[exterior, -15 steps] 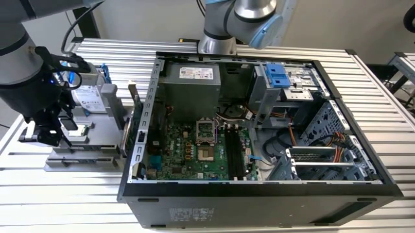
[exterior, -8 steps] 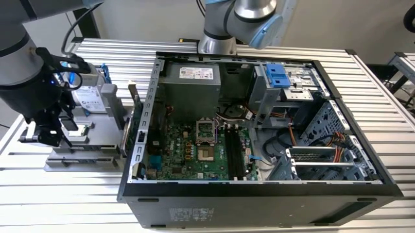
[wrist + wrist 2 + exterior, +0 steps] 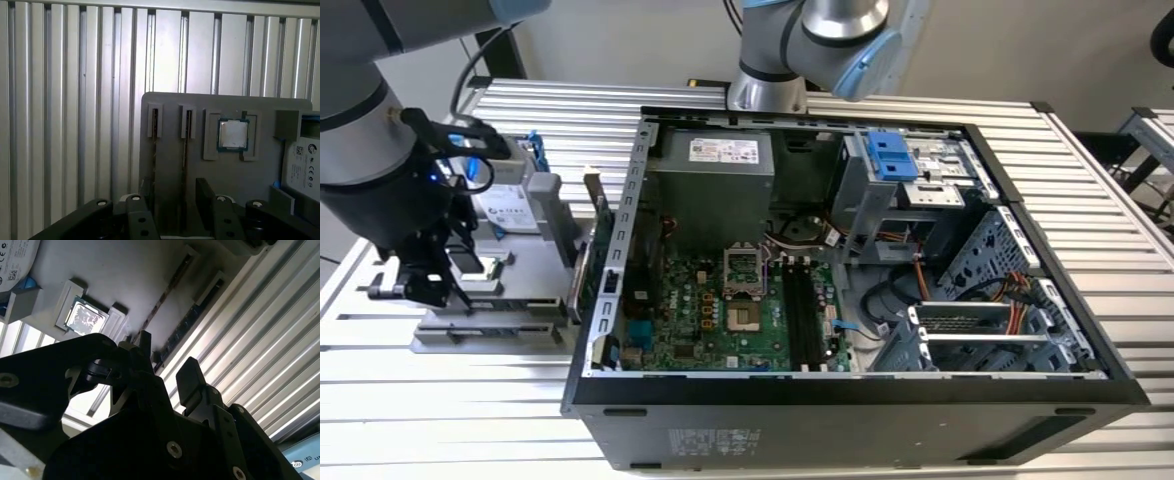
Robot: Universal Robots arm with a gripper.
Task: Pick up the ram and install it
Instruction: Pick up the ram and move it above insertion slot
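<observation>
Gripper [image 3: 167,357] is hovering wide open, empty; ram [image 3: 192,320] is lying just beneath, its length running between the jaws

In the exterior view my gripper [image 3: 420,288] is hanging over the grey fixture [image 3: 480,335], hard drive [image 3: 507,205] crowding me at one o'clock, tall side wall of the computer case [image 3: 607,300] blocking three o'clock, bare ribbed table [image 3: 440,420] lying open toward six o'clock.

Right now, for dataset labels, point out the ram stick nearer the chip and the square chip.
Ram stick nearer the chip [image 3: 186,155]: first wrist view, its exposed long edge.
Square chip [image 3: 233,135]: first wrist view, centre of its lid.
</observation>
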